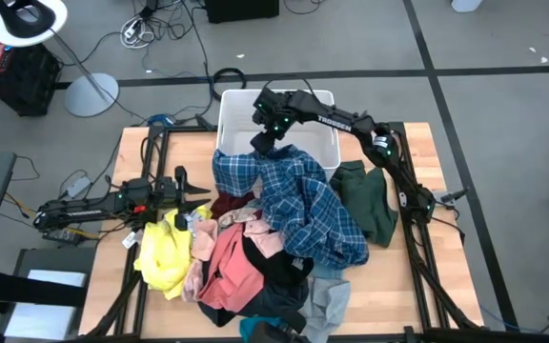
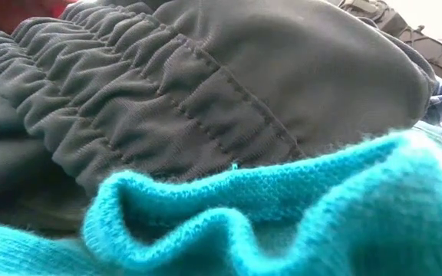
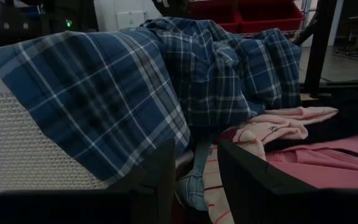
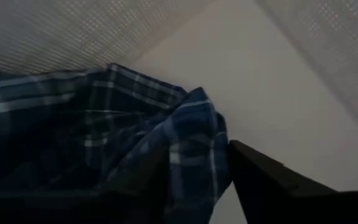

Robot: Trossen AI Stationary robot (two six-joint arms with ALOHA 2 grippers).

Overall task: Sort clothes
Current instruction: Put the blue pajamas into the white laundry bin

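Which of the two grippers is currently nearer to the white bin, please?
The right. The right gripper is over the white bin, opening just above the blue plaid shirt; the left gripper waits open by the yellow garment.

Wooden bench (image 1: 417,257) on my overhead feed, bare boards showing along right side. White plastic bin (image 1: 324,143) sits at bench's far edge, mesh-textured wall (image 3: 23,149) visible up close. Ring lamp (image 1: 29,21) on grey floor far left, its round base (image 1: 91,93) nearby. Cables (image 1: 160,24) trail across floor beyond bench. Red crates (image 3: 253,11) in room behind.
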